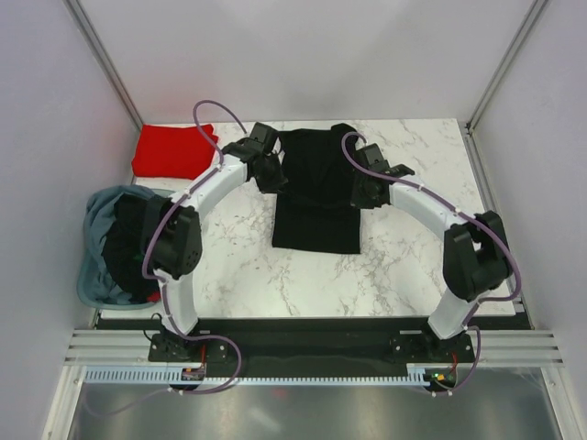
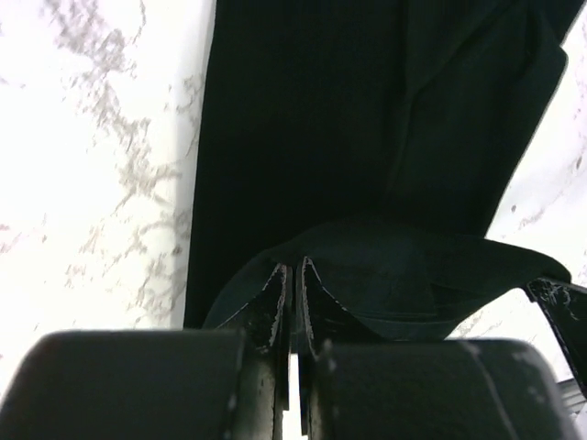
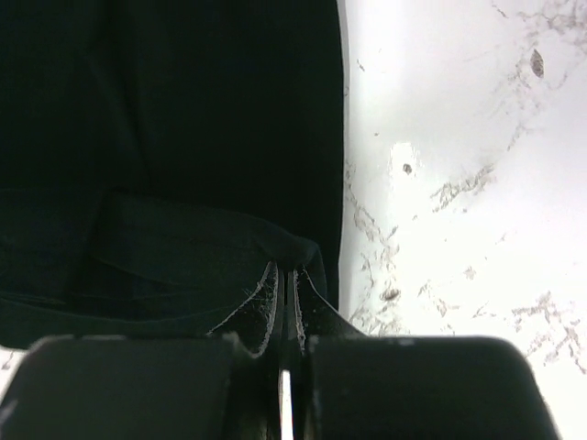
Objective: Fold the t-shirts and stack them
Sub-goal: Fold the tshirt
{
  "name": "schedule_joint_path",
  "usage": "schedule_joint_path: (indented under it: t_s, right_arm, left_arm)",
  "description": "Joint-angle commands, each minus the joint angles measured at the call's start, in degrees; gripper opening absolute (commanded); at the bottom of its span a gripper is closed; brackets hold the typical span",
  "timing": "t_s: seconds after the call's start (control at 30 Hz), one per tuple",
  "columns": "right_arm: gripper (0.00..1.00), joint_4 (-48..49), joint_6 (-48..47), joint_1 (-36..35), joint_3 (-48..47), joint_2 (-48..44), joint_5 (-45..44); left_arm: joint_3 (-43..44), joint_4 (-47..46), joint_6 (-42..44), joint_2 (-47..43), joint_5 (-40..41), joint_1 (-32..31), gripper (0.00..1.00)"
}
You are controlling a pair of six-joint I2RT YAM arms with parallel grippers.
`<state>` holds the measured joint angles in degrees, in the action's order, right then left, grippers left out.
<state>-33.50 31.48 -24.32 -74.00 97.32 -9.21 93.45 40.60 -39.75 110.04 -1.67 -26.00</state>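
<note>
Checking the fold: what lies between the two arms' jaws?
The black shirt, each side pinched in shut jaws; the top view shows it.

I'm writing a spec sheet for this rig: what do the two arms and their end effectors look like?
The left arm and right arm have curved white links between bulky black joints, on black bases. A purple cable loops along each. The left end effector and right end effector are black, with scuffed, pale-flecked fingers.
</note>
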Motion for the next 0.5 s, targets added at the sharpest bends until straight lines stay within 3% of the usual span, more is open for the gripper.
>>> schedule_joint_path:
  t_s: [0.0,0.03,0.07,0.1,0.13,0.2,0.23,0.3,0.37,0.47]
  right_arm:
    - [0.00,1.68,-0.99,1.98,-5.61,4.62,0.07]
    - [0.00,1.59,-0.99,2.34,-6.76,7.59,0.59]
    - [0.08,1.50,-1.16,2.87,-8.17,9.19,1.56]
    - [0.22,1.07,-1.77,3.74,-11.92,10.86,2.61]
    - [0.50,-1.02,-2.21,4.27,-14.31,14.01,2.79]
    - [0.62,-3.76,-3.27,5.50,-21.93,16.58,3.41]
    - [0.65,-4.99,-4.40,5.68,-23.63,17.28,4.37]
    - [0.66,-5.70,-5.38,5.86,-24.53,14.50,5.69]
    - [0.67,-4.83,-5.03,5.77,-22.52,11.59,6.92]
    - [0.67,-1.50,-3.80,4.64,-11.57,4.92,9.03]
  left_arm:
    - [7.25,-0.52,4.50,7.78,-4.47,1.91,0.07]
    - [8.93,-0.26,4.94,9.82,-5.96,3.05,0.12]
    - [10.77,0.35,5.73,11.85,-9.63,3.76,0.20]
    - [15.49,1.23,5.73,14.21,-10.80,4.46,0.37]
    - [18.49,2.54,5.91,17.89,-11.94,5.68,0.42]
    - [24.99,8.77,6.26,21.08,-12.48,6.48,0.50]
    - [30.51,10.97,6.52,22.40,-12.30,7.01,0.51]
    - [31.36,13.01,7.22,21.28,-11.43,7.19,0.54]
    - [28.38,12.84,7.58,17.43,-10.20,7.19,0.55]
    - [19.16,11.53,7.14,11.20,-9.32,7.10,0.55]
